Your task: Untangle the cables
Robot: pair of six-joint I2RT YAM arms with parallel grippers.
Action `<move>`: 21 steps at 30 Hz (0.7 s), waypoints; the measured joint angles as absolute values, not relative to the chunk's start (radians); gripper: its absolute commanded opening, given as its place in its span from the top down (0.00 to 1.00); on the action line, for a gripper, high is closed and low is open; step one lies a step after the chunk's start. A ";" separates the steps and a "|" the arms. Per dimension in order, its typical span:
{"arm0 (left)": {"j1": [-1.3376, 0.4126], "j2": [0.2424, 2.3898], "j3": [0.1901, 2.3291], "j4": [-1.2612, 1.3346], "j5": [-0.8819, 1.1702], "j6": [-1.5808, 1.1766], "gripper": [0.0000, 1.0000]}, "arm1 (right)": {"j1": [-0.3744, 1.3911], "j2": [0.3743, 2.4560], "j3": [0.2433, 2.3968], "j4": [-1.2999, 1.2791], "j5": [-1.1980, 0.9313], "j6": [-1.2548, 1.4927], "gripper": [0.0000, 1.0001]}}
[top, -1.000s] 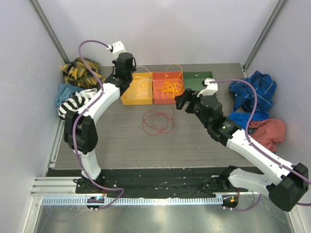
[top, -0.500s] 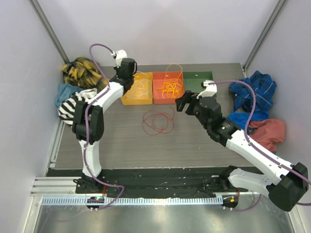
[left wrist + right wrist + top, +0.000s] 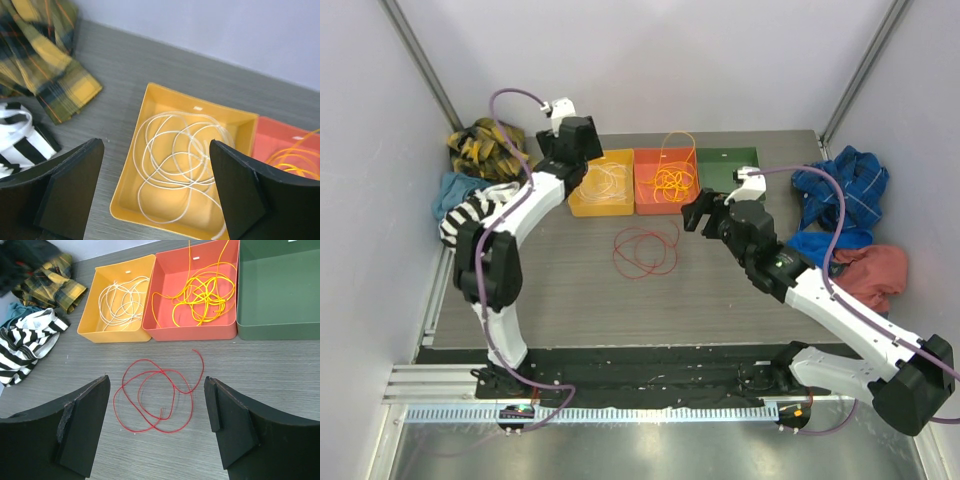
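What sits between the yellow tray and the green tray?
The red tray, holding the loose yellow-orange cable, stands side by side with both. The right wrist view shows it clearly, and the top view shows it too.

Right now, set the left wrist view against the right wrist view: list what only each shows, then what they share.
Left wrist only: nothing. Right wrist only: the right gripper, open; the red cable loose on the table; the empty green bin. Both: the open left gripper, the white cable in the yellow bin, the orange cable in the red bin, the plaid cloth and the striped cloth.
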State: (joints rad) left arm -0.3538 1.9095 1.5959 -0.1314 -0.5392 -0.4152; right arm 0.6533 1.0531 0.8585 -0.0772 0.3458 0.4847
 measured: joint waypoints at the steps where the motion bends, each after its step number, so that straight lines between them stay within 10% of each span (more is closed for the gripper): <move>1: -0.360 1.868 1.576 -0.128 -0.536 -0.418 0.07 | 0.653 1.052 0.857 -0.078 0.346 0.485 0.16; 21: -0.727 1.541 1.026 -0.237 -0.522 -0.781 0.00 | 0.653 0.871 0.561 -0.106 0.401 0.583 0.19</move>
